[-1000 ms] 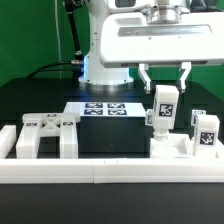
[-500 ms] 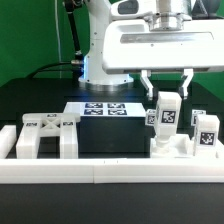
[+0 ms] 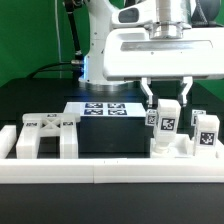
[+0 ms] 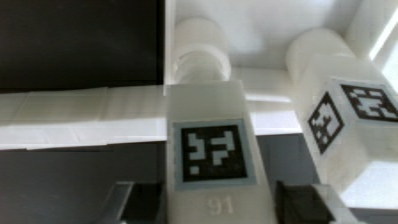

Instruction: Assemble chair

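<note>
Chair post (image 3: 165, 120), a chunky white block standing upright with its long axis vertical and its square tag facing the exterior camera, at the exterior view's right. Its lower end meets a low white chair piece (image 3: 172, 147); whether it is fully seated cannot be told. The hand (image 3: 167, 103) comes down from above and pinches the post near its top, one finger (image 3: 151, 97) pressed to each side. In the wrist view the post (image 4: 214, 120) rises between the two dark fingertips (image 4: 135, 202). A second tagged post (image 3: 207, 132) stands just beside it. A legged frame (image 3: 40, 136) lies well apart at the left, the marker board (image 3: 103, 108) behind on the black tabletop (image 3: 30, 100), the long border rail (image 3: 110, 172) in front.
</note>
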